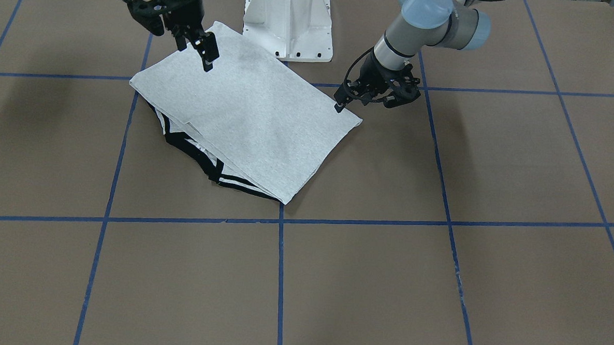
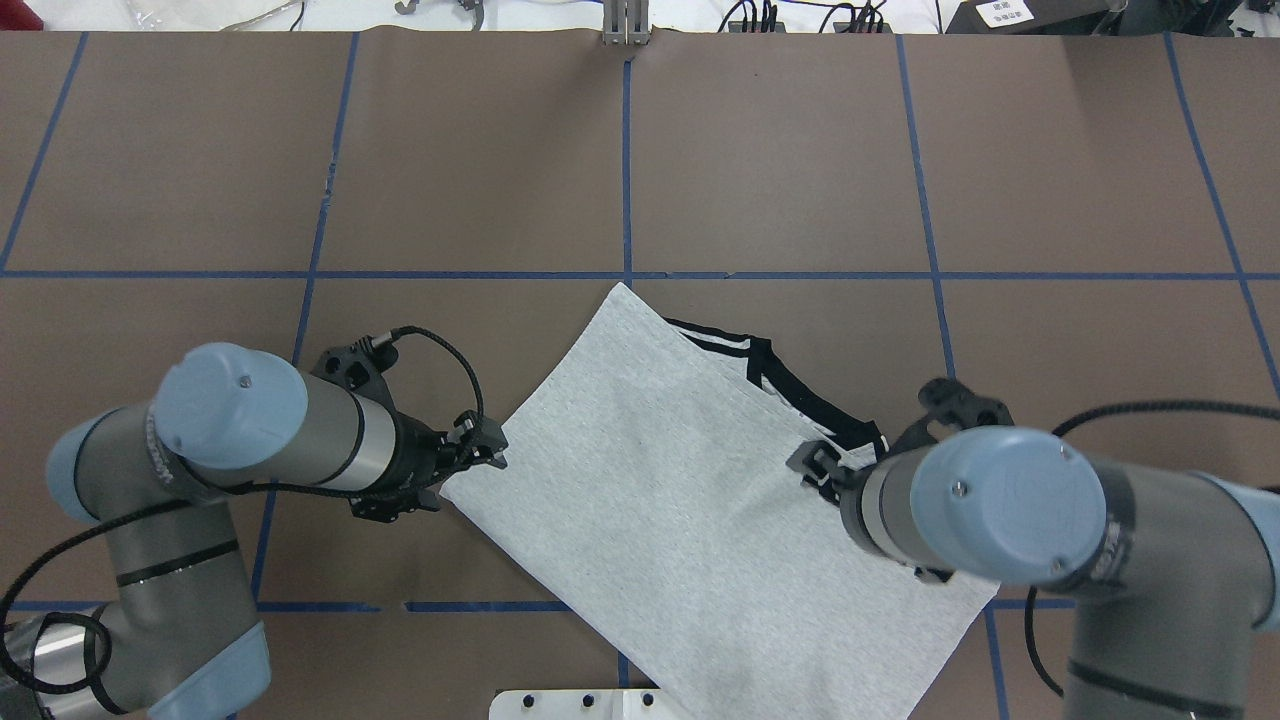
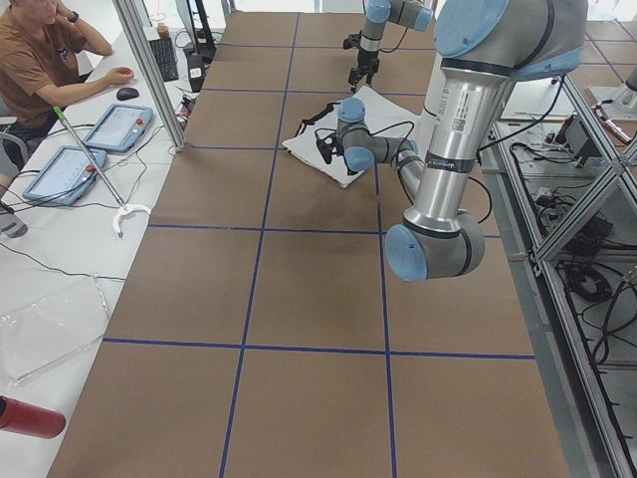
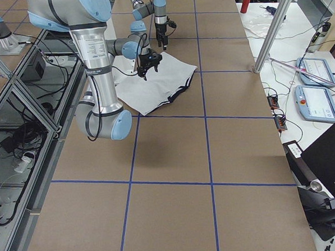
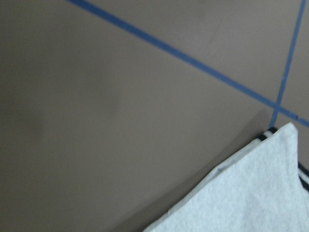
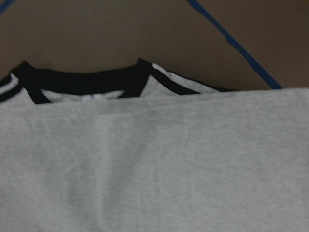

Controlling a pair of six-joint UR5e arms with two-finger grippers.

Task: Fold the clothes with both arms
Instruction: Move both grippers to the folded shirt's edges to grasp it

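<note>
The light grey T-shirt (image 1: 257, 118) lies folded flat in a slanted rectangle near the robot's base, and also shows in the overhead view (image 2: 680, 520). Its black collar and striped shoulders (image 1: 199, 155) stick out along one edge, print hidden. My right gripper (image 1: 195, 51) hovers open over the shirt's corner by the base, holding nothing; overhead it is over the collar-side edge (image 2: 815, 468). My left gripper (image 1: 339, 105) sits low at the opposite edge, near a corner. Overhead its tips (image 2: 485, 445) look apart, and the cloth there lies flat.
The white pedestal (image 1: 287, 21) stands just behind the shirt. Blue tape lines (image 1: 280, 275) mark a grid on the brown table. A side bench holds tablets (image 3: 119, 124) with an operator (image 3: 40, 60) seated there. A red can (image 3: 25, 416) lies at the bench's near end.
</note>
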